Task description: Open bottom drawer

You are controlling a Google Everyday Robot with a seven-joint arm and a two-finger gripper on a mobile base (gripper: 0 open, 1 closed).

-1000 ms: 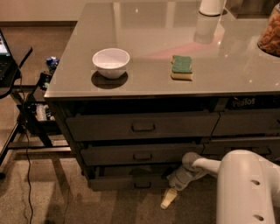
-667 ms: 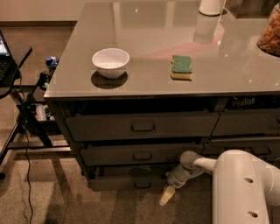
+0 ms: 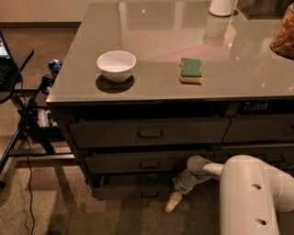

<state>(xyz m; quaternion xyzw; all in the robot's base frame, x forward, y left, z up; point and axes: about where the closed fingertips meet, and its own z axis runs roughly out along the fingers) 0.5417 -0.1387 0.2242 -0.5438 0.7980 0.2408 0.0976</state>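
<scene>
Reviewer: Hand [image 3: 174,201] location?
Labeler: Low, close to floor, under front edge of tabletop [image 3: 156,27], roughly below its middle. Just beside right end of bottom drawer [image 3: 124,191]. Touching the panel or not, cannot tell.
Reviewer: Open or closed? Holding anything?
Labeler: Cannot tell how far open, cannot tell if it has hold of anything. Pale end points down toward floor.
Reviewer: Bottom drawer, where?
Labeler: Lowest of three wide dark fronts under front-left corner of tabletop. Small handle [image 3: 149,193] at panel centre, left of hand and apart from it. Dark gap above panel. How far out, cannot tell.
Reviewer: Arm?
Labeler: White arm [image 3: 252,197] enters from lower right, below front edge, wrist bent toward drawer stack.
Reviewer: On tabletop?
Labeler: White bowl [image 3: 116,65] near front-left corner, upright. Green-and-yellow sponge [image 3: 190,70] near front edge, about midway, well apart from bowl. White cylinder [image 3: 222,7] at far edge, cut off. Container [image 3: 284,34] with brown contents at right edge, cut off.
</scene>
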